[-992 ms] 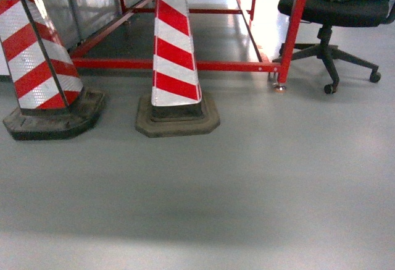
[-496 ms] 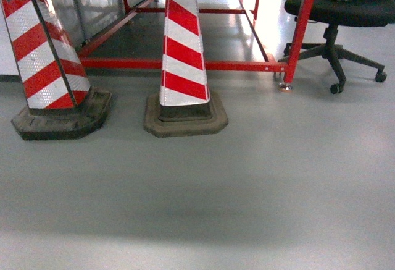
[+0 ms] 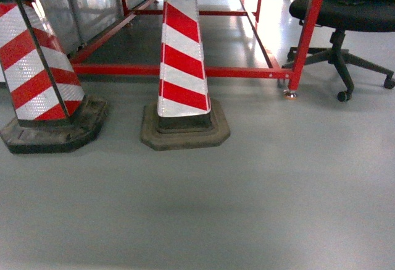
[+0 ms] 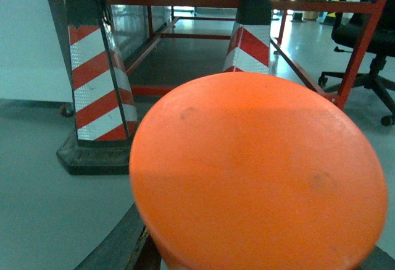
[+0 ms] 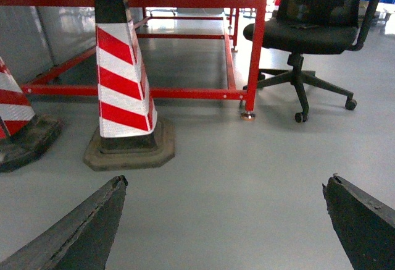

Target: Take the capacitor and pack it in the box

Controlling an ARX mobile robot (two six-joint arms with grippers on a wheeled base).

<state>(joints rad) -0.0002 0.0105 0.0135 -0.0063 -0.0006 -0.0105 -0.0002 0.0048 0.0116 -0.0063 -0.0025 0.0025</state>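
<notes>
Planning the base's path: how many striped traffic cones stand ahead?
2: one traffic cone at the head view's left edge, another near centre, both before the red frame. Others may sit outside view.

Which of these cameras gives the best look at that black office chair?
The right wrist view: the chair shows backrest, seat, post and wheeled base. The head view cuts off everything above the seat. The left wrist view catches only its side at the frame's edge, beside the orange disc.

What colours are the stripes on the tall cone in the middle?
Red and white slanted stripes on the cone, above a dark base. The head view shows it best.
</notes>
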